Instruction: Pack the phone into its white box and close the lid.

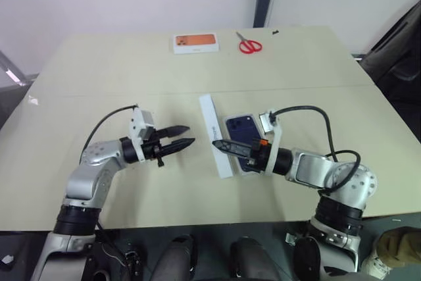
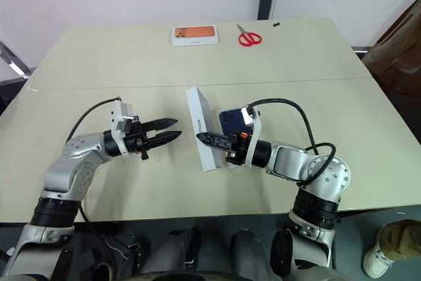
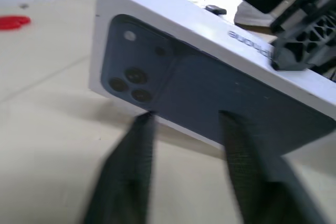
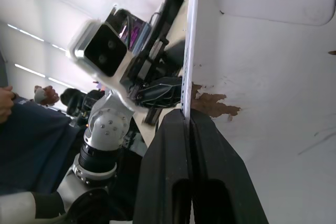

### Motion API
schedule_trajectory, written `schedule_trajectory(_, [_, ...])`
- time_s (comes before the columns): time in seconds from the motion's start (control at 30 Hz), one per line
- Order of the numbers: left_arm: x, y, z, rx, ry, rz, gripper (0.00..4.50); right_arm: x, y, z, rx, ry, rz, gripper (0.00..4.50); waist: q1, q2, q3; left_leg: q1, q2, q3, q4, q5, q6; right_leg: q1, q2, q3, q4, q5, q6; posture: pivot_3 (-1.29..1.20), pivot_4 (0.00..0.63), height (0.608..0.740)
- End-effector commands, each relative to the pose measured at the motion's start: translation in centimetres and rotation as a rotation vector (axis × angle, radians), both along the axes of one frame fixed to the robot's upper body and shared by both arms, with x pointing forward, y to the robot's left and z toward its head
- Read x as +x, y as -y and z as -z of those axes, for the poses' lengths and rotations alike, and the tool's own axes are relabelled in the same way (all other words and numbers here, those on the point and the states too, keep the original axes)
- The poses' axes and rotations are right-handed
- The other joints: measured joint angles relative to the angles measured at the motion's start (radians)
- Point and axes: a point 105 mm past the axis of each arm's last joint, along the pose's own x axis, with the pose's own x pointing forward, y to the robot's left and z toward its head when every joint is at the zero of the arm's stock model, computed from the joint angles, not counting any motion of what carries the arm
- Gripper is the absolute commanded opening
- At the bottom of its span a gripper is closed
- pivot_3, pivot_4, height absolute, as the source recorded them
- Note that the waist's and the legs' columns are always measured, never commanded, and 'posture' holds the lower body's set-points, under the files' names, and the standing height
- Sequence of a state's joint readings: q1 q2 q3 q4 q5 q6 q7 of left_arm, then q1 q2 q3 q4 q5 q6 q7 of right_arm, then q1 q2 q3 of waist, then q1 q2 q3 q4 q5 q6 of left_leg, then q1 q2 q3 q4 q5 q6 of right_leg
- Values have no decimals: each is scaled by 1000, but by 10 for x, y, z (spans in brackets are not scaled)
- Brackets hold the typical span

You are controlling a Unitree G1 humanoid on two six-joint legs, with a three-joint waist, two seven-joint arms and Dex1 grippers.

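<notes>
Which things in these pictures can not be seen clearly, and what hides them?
- Dark navy-blue phone: head views, lower part hidden behind right gripper.
- Tilted white lid: inside faces away.
- Small white box with orange top: print too small.
- Left gripper: left wrist view, fingers blurred.

Right gripper pinching shallow white cardboard lid
Black fingers clamp its thin wall; left gripper beyond.

Even, soft overhead light, faint shadows; left gripper blurred up close.
</notes>
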State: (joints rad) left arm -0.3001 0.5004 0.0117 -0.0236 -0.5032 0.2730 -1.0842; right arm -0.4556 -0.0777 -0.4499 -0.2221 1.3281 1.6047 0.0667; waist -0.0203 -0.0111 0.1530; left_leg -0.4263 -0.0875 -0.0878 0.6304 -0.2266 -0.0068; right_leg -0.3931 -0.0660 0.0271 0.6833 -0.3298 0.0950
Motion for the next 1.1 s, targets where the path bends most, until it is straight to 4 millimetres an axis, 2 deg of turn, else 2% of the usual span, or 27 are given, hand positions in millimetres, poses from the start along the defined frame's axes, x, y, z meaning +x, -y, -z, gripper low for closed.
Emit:
schedule_trajectory(0.03, [-6,9,-6,-1,44,31,82,3,-2,-8,-3,19,-14,0,2,0,0,0,0,0,0,0,0,0,0,0,0,0,0,0,150,734])
schedule_trajectory(0.2, [-9,28,9,24,54,43,82,10,5,8,-130,-15,12,0,6,0,0,0,0,0,1,0,0,1,0,0,-1,0,0,0,150,734])
schedule_trajectory(0.37, [-5,40,13,3,45,34,82,18,10,2,-121,-7,31,0,4,0,0,0,0,0,0,0,0,2,0,0,-1,0,0,0,150,734])
schedule_trajectory(0.47, [-3,48,14,-7,46,38,0,20,14,3,-126,-19,33,935,5,0,0,0,0,0,1,0,0,2,0,0,-1,0,0,0,150,734])
schedule_trajectory(0.63, [-1,59,15,-31,42,37,0,28,28,1,-197,30,91,3352,5,0,0,0,0,0,1,0,0,2,0,0,-1,0,0,0,150,734])
schedule_trajectory(0.77, [4,71,15,-58,37,21,0,40,59,-21,-240,135,176,3352,7,0,0,0,0,0,1,0,1,2,0,-1,-1,0,0,0,150,734])
schedule_trajectory(0.9, [7,88,11,-89,45,36,0,53,101,-42,-354,277,293,3352,9,-1,0,-1,-1,0,2,-1,1,3,0,-1,-1,0,0,0,150,734])
schedule_trajectory(1.0, [8,91,11,-82,53,46,0,60,116,-47,-535,479,344,3352,6,-1,0,0,0,1,2,-1,1,3,1,-1,-2,0,0,0,150,734])
schedule_trajectory(1.1, [11,87,8,-80,61,40,0,67,125,-35,-699,608,356,3352,1,-1,0,0,1,1,2,-1,1,3,2,-1,-2,0,0,0,150,734])
